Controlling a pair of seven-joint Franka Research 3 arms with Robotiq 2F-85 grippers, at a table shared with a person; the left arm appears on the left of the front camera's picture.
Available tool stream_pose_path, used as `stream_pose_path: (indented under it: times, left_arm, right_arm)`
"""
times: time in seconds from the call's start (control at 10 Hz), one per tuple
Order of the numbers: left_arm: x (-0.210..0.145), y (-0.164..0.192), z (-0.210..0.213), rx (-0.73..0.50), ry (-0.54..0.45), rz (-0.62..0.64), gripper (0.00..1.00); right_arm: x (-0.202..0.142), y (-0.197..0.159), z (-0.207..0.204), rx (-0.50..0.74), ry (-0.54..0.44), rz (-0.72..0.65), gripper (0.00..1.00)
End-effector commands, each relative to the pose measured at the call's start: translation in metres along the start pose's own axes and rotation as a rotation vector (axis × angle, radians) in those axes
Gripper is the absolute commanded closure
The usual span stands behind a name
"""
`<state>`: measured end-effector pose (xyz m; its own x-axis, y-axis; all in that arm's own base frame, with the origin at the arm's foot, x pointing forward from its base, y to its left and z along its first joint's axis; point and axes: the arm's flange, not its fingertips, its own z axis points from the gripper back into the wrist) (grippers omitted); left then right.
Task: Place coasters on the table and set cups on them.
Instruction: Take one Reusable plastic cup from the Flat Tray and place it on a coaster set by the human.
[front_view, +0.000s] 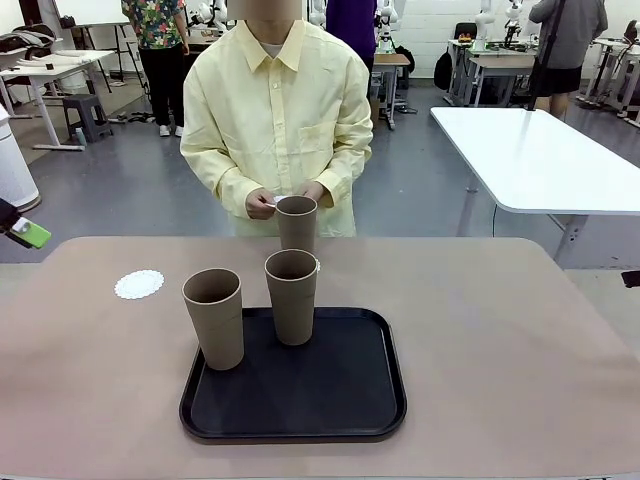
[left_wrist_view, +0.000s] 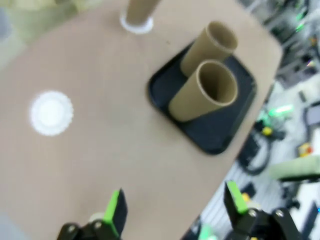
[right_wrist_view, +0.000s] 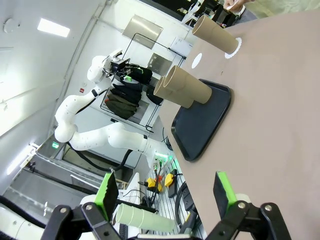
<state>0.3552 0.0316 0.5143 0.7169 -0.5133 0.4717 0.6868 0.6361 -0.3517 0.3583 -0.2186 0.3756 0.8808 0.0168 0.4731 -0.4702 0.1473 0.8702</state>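
Observation:
Two brown cups (front_view: 213, 318) (front_view: 291, 296) stand on the black tray (front_view: 340, 400). A third cup (front_view: 296, 222) stands on the table (front_view: 500, 340) beyond the tray, on a white coaster (left_wrist_view: 136, 24), right in front of the person's hands (front_view: 262, 205), which pinch something small and white. Another coaster (front_view: 139, 284) lies bare on the table, left of the tray. My left gripper (front_view: 28, 234) hovers off the table's left edge; in its own view it (left_wrist_view: 175, 205) is open and holds nothing, above the tabletop. My right gripper (right_wrist_view: 165, 192) is open too, off the table's side, far from the cups (right_wrist_view: 182, 87).
The person in a yellow shirt stands at the far edge. A white-topped table (front_view: 540, 160) stands at the back right. Bare tabletop stretches to the right of the tray and along the near left.

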Motion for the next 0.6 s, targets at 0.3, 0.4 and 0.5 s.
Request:
stream_pose_path:
  times: [0.3,0.4,0.5]
  left_arm:
    - [0.022,-0.032,-0.025,0.214,0.115,-0.366,0.0]
    - [0.023,-0.039,-0.029,0.239,0.132,-0.411,0.0]
    - [0.023,-0.045,-0.034,0.257,0.144,-0.443,0.0]
  right_arm:
    - [-0.001,-0.001,0.0,0.001,-0.001,-0.002,0.0]
    - [-0.001,-0.001,0.0,0.001,-0.001,-0.002,0.0]
    - [-0.001,-0.001,0.0,0.001,-0.001,-0.002,0.0]
